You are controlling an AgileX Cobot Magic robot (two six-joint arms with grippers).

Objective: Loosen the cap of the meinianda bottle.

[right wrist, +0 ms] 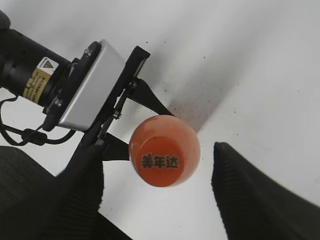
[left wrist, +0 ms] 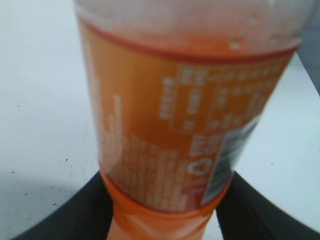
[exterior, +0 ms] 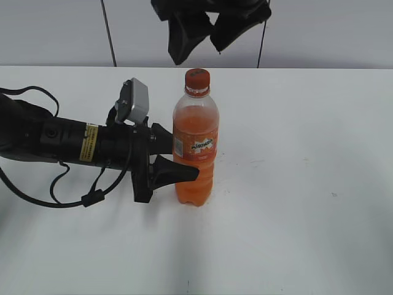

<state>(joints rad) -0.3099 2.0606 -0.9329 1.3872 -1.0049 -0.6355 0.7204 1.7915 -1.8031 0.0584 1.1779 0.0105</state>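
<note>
From across the table, the left gripper (exterior: 178, 158) clasps the upright meinianda bottle (exterior: 196, 147) at its label, while the right gripper (exterior: 207, 34) hangs spread wide just above the cap (exterior: 197, 79). The left wrist camera shows the bottle (left wrist: 185, 125) filling the space between both fingers (left wrist: 250, 210). From the right wrist, the cap (right wrist: 164, 150) sits centred below the parted, untouching fingers (right wrist: 260, 195).
</note>
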